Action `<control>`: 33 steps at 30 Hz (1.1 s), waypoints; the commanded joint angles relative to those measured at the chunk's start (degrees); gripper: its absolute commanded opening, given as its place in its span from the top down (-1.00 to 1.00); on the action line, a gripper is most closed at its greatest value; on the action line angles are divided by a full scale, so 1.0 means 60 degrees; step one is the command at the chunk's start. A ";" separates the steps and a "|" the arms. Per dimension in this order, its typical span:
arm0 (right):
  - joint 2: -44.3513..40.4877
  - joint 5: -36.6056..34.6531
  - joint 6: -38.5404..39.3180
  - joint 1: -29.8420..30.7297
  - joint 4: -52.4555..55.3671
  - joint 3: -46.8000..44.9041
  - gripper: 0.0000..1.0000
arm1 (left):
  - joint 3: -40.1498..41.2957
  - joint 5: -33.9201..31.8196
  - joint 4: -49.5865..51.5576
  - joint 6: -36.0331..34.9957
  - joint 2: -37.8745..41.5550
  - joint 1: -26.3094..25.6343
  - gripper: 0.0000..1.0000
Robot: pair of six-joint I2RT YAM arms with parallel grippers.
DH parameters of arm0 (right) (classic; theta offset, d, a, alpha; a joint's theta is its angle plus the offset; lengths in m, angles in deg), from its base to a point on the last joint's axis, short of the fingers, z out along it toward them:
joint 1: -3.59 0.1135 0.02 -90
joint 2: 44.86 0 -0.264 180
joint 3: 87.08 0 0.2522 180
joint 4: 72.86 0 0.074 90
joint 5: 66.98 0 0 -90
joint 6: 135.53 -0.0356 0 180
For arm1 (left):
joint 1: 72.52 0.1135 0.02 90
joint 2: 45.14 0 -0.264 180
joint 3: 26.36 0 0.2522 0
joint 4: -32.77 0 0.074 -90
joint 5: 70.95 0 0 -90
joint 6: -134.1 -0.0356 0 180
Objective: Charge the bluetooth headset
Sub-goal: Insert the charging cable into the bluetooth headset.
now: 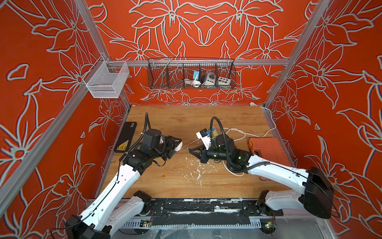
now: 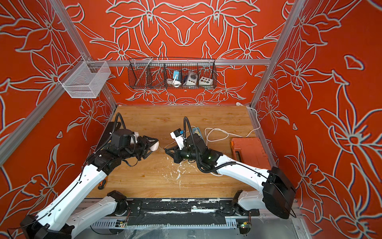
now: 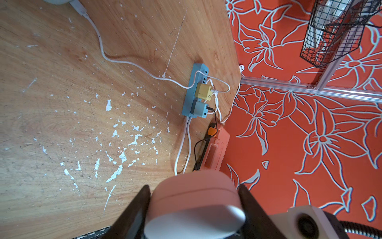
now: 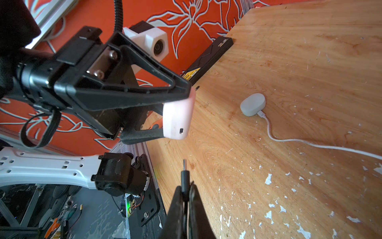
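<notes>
**Lining the plug up with the case's port**

My left gripper has its jaws about half apart, clamped on the two sides of the white earbud charging case. The case hangs clear of the bench, over its middle and a little toward the left edge. The right gripper is pinched fully onto the black plug, with the metal tip sticking out past the jaws.

The case's charging port faces the right arm, but the plug sits below it and points past it, so they aren't on one line yet. I'd raise the plug level with the port, square its flat tip to the slot, then ease in slowly while the left arm holds firm. A skewed push could twist the case in the jaws.

The black lead appears to run from the blue-grey charger on the power strip just right of the bench's middle, so I'd watch the slack. A second case lies on the bench, on a white cable.
</notes>
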 commanded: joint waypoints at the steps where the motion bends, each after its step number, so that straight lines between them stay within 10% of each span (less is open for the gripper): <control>1: 0.0241 -0.0294 -0.0242 0.0117 -0.0507 0.0448 0.97 | -0.0220 -0.0162 0.0031 -0.0067 0.0117 -0.0113 0.00; 33: 0.0676 -0.0061 -0.0691 0.0371 -0.1449 0.0222 0.99 | -0.0014 -0.0247 -0.0401 0.0270 0.0343 -0.0306 0.00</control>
